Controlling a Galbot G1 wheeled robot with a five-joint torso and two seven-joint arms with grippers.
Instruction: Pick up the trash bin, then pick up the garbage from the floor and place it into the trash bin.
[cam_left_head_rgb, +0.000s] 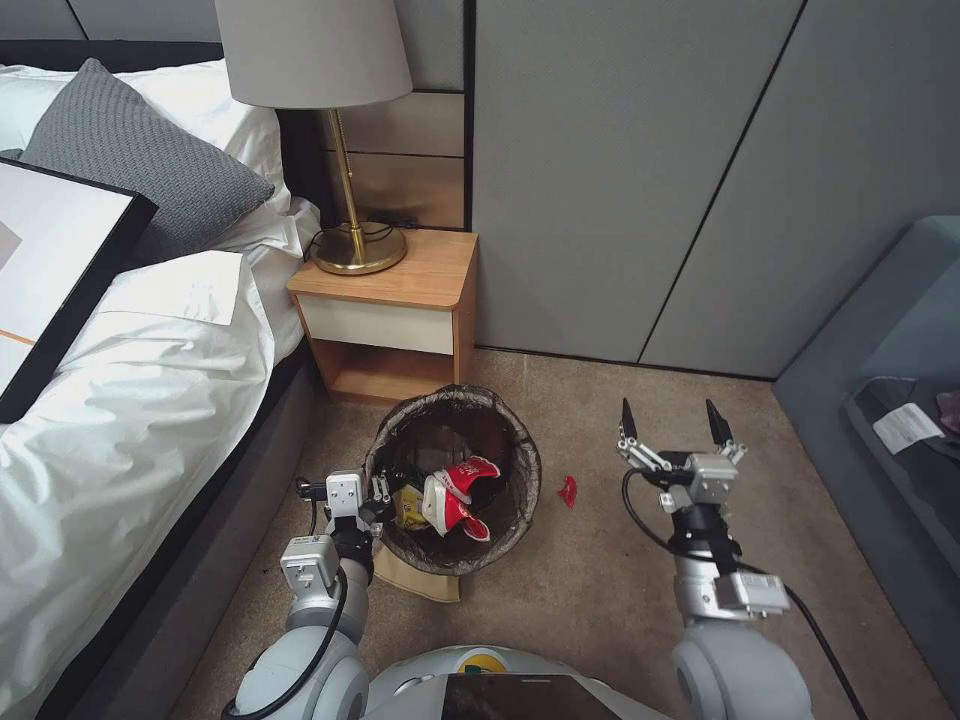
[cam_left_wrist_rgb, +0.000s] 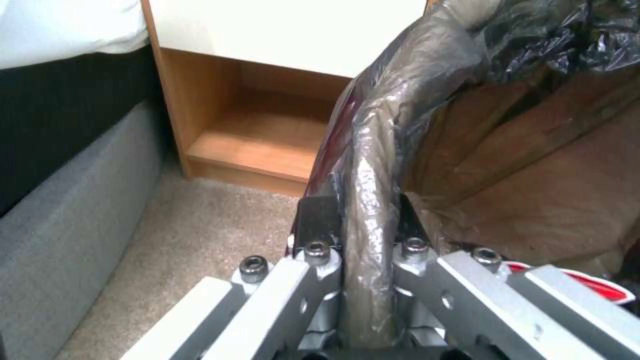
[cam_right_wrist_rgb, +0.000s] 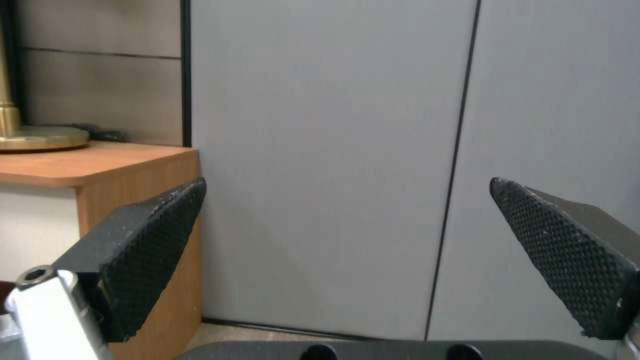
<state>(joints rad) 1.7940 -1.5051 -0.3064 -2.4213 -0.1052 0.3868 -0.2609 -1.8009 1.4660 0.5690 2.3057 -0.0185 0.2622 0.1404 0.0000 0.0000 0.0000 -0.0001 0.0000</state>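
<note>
The left hand (cam_left_head_rgb: 372, 492) is clamped on the near-left rim of the small round trash bin with the dark liner bag (cam_left_head_rgb: 510, 440); the left wrist view shows its two fingers (cam_left_wrist_rgb: 317, 225) pressed on either side of the bag-wrapped rim (cam_left_wrist_rgb: 365, 210). The right hand (cam_left_head_rgb: 674, 425) hangs spread wide and empty above the beige carpet floor (cam_left_head_rgb: 600, 590), to the right of the bin, black textured pads (cam_right_wrist_rgb: 153, 235) well apart and facing the grey wall panels (cam_right_wrist_rgb: 333, 150).

Largest to smallest: the bin stands on the floor in front of the wooden bedside worktop with its brass lamp (cam_left_head_rgb: 385, 270), beside the white-sheeted bed (cam_left_head_rgb: 120, 400). A flat brown paper bag (cam_left_head_rgb: 425, 582) lies against the bin's near side, partly beneath it. Inside the bin sit crushed red-and-white paper cups (cam_left_head_rgb: 458, 498) and a yellow wrapper (cam_left_head_rgb: 410, 508). One small red scrap (cam_left_head_rgb: 568, 490) lies on the floor between the bin and the right hand.

Governing relation: the red scrap lies forward-left of the right wrist, below the level of the raised hand and just beside the bin's right wall. The right hand is judged the nearer and the free one. The scrap's long axis runs roughly away from the robot.

Writing: white lettering shows on a cup's red band, but it cannot be read. No brand can be confirmed.
</note>
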